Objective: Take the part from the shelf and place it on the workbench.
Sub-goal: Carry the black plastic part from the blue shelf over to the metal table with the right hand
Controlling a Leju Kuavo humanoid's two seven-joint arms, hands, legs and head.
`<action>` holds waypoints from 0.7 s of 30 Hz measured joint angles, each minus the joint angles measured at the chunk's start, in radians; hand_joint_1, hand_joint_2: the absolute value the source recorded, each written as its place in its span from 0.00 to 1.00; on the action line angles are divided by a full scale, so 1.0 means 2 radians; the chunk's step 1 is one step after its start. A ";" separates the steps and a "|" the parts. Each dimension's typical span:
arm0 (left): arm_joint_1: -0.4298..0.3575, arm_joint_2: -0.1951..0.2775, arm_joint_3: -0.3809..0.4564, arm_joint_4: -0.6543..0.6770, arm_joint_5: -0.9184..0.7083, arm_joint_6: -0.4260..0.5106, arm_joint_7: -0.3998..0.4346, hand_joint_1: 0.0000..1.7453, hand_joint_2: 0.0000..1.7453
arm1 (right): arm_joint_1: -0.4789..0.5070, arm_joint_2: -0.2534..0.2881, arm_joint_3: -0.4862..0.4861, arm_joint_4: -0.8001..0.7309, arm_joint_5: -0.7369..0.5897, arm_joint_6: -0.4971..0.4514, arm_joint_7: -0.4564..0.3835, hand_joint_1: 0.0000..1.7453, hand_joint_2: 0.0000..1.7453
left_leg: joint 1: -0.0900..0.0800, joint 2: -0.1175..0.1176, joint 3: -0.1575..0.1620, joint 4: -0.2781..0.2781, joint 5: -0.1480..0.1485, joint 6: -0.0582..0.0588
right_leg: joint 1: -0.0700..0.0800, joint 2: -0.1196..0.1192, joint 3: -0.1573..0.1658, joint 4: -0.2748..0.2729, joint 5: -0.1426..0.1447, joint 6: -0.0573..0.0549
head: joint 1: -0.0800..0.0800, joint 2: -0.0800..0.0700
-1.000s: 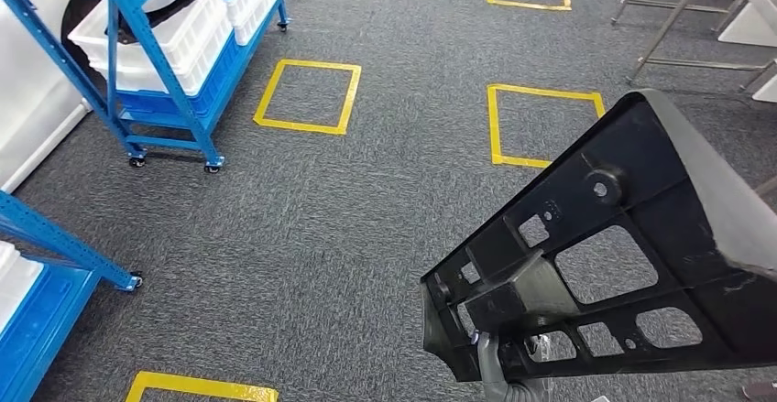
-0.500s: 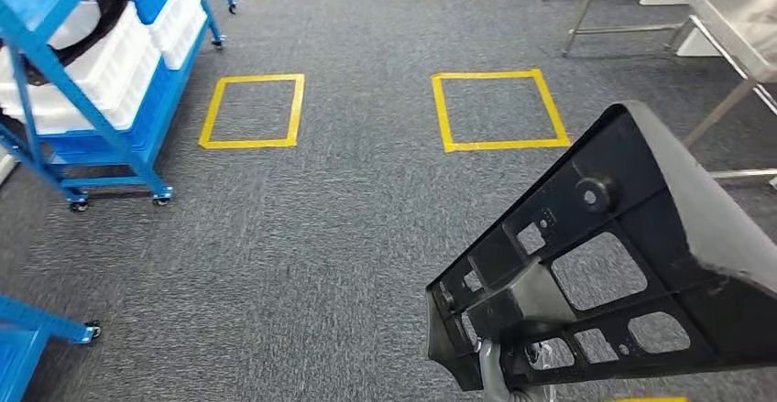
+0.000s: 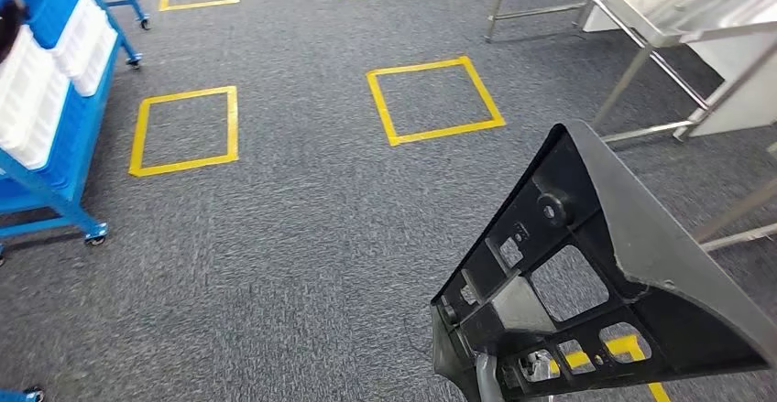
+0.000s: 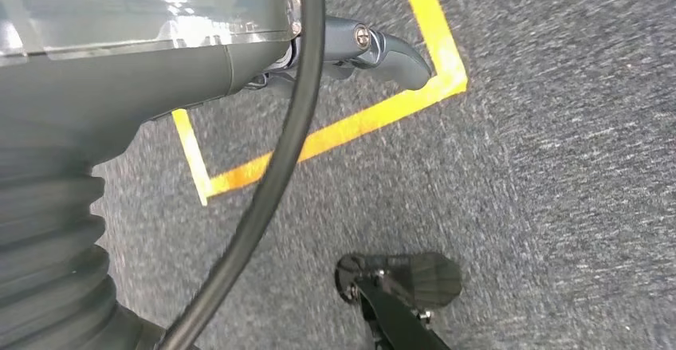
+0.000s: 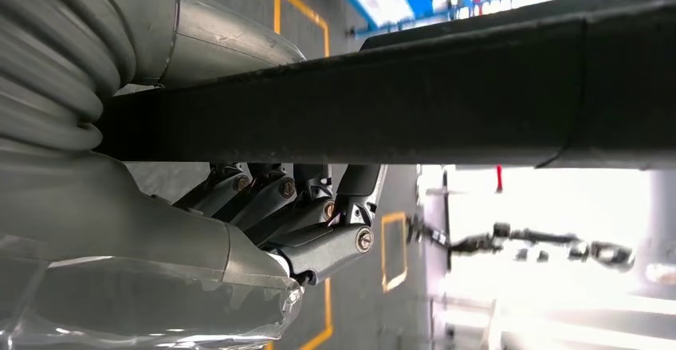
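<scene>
1. Grey carpet floor (image 3: 302,237) with yellow tape squares (image 3: 435,100).
2. Steel tabletop (image 3: 660,13), ahead on the right.
3. Black part (image 3: 596,283), gripped by the right hand (image 5: 303,222).
4. Left hand (image 4: 367,51), hanging over the floor, fingers curled, holding nothing.

Head view looks down – wrist views sit close; all share carpet (image 3: 302,237)
</scene>
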 joint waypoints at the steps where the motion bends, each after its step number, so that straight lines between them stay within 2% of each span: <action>1: 0.000 0.000 0.000 0.000 0.000 0.000 0.000 0.00 1.00 | 0.001 0.000 -0.001 0.000 0.000 0.000 0.000 1.00 1.00 | 0.000 0.007 0.001 0.000 -0.001 -0.001 | -0.002 -0.002 0.006 -0.010 0.010 0.001 | 0.000 0.000; 2: -0.001 0.000 0.000 0.000 0.000 -0.001 0.000 0.00 1.00 | 0.002 0.000 -0.001 0.000 0.000 0.000 0.000 1.00 1.00 | 0.000 0.013 0.002 0.000 -0.002 -0.002 | -0.003 -0.007 0.021 -0.038 0.026 0.002 | 0.000 0.000; 3: -0.001 0.000 0.000 0.000 -0.001 -0.001 0.000 0.00 1.00 | 0.002 0.000 -0.001 0.000 0.001 -0.001 0.000 1.00 1.00 | 0.000 0.019 0.005 0.000 -0.004 -0.004 | -0.003 -0.018 0.042 -0.075 0.042 0.001 | 0.000 0.000; 5: -0.001 -0.001 0.000 0.000 -0.003 -0.001 0.001 0.00 1.00 | 0.003 0.000 -0.002 -0.001 0.003 -0.003 0.000 1.00 1.00 | -0.002 0.028 0.009 0.001 -0.008 -0.010 | 0.001 -0.038 0.071 -0.128 0.056 -0.002 | 0.000 0.000; 6: -0.002 -0.001 0.000 0.000 -0.003 -0.001 0.001 0.00 1.00 | 0.005 0.001 -0.002 -0.002 0.004 -0.004 0.000 1.00 1.00 | -0.003 0.033 0.010 0.001 -0.010 -0.013 | 0.004 -0.042 0.076 -0.138 0.056 -0.005 | 0.000 0.000; 8: -0.005 -0.001 -0.001 0.000 -0.004 0.000 0.001 0.00 1.00 | 0.009 0.001 -0.003 -0.005 0.006 -0.004 -0.001 1.00 1.00 | -0.003 0.042 0.015 -0.001 -0.012 -0.019 | 0.005 -0.031 0.076 -0.141 0.056 -0.011 | 0.000 0.000; 9: -0.007 -0.001 -0.001 0.000 -0.004 0.000 0.001 0.00 1.00 | 0.011 0.002 -0.003 -0.006 0.006 -0.004 -0.001 1.00 1.00 | -0.002 0.039 0.016 0.001 -0.015 -0.022 | 0.005 -0.026 0.077 -0.143 0.057 -0.014 | 0.000 0.000; 11: -0.008 -0.001 -0.001 0.000 -0.004 0.001 0.000 0.00 1.00 | 0.012 0.004 -0.004 -0.008 0.006 -0.003 -0.001 1.00 1.00 | 0.000 0.016 0.007 0.030 -0.035 -0.026 | 0.002 -0.015 0.081 -0.148 0.060 -0.021 | 0.000 0.000; 12: -0.007 -0.001 -0.001 0.000 -0.004 0.001 0.000 0.00 1.00 | 0.012 0.005 -0.004 -0.009 0.006 -0.003 -0.001 1.00 1.00 | 0.001 0.000 -0.007 0.060 -0.051 -0.027 | 0.003 -0.010 0.081 -0.149 0.060 -0.024 | 0.000 0.000; 13: -0.006 -0.001 -0.001 0.001 -0.004 0.001 0.000 0.00 1.00 | 0.012 0.005 -0.004 -0.009 0.006 -0.003 -0.001 1.00 1.00 | 0.001 -0.009 -0.024 0.096 -0.067 -0.027 | 0.003 -0.003 0.081 -0.149 0.060 -0.025 | 0.000 0.000; 14: -0.005 -0.001 -0.001 0.001 -0.004 0.001 0.001 0.00 1.00 | 0.012 0.006 -0.005 -0.009 0.006 -0.003 -0.001 1.00 1.00 | 0.002 -0.013 -0.041 0.127 -0.077 -0.028 | 0.004 0.005 0.082 -0.148 0.060 -0.026 | 0.000 0.000; 15: -0.004 -0.001 -0.001 0.001 -0.004 0.001 0.001 0.00 1.00 | 0.013 0.006 -0.005 -0.010 0.006 -0.002 -0.001 1.00 1.00 | 0.002 -0.015 -0.051 0.144 -0.077 -0.028 | 0.004 0.012 0.082 -0.148 0.059 -0.026 | 0.000 0.000; 16: -0.003 -0.001 -0.001 0.001 -0.004 0.001 0.001 0.00 1.00 | 0.013 0.006 -0.005 -0.010 0.006 -0.002 -0.001 1.00 1.00 | 0.002 -0.016 -0.053 0.141 -0.067 -0.028 | 0.005 0.020 0.083 -0.147 0.059 -0.026 | 0.000 0.000; 17: -0.003 -0.001 -0.001 0.001 -0.004 0.001 0.000 0.00 1.00 | 0.013 0.007 -0.006 -0.010 0.006 -0.002 -0.001 1.00 1.00 | 0.002 -0.018 -0.046 0.119 -0.048 -0.027 | 0.005 0.028 0.083 -0.145 0.058 -0.026 | 0.000 0.000; 18: -0.004 0.000 -0.001 0.001 -0.004 0.001 -0.001 0.00 1.00 | 0.013 0.007 -0.006 -0.010 0.006 -0.001 -0.001 1.00 1.00 | 0.002 -0.025 -0.034 0.086 -0.027 -0.026 | 0.005 0.035 0.083 -0.143 0.057 -0.025 | 0.000 0.000; 19: -0.004 0.000 -0.001 0.001 -0.004 0.001 -0.003 0.00 1.00 | 0.013 0.007 -0.007 -0.009 0.006 0.000 -0.001 1.00 1.00 | 0.003 -0.036 -0.022 0.053 -0.013 -0.024 | 0.005 0.041 0.083 -0.140 0.056 -0.023 | 0.000 0.000; 20: -0.004 0.000 -0.001 0.001 -0.005 0.001 -0.004 0.00 1.00 | 0.013 0.007 -0.008 -0.009 0.006 0.002 0.000 1.00 1.00 | 0.003 -0.046 -0.013 0.029 -0.004 -0.023 | 0.005 0.047 0.081 -0.138 0.055 -0.020 | 0.000 0.000; 21: -0.005 0.001 -0.001 0.001 -0.005 0.001 -0.005 0.00 1.00 | 0.013 0.007 -0.008 -0.009 0.005 0.004 0.000 1.00 1.00 | 0.003 -0.053 -0.008 0.016 -0.003 -0.021 | 0.004 0.053 0.079 -0.137 0.055 -0.018 | 0.000 0.000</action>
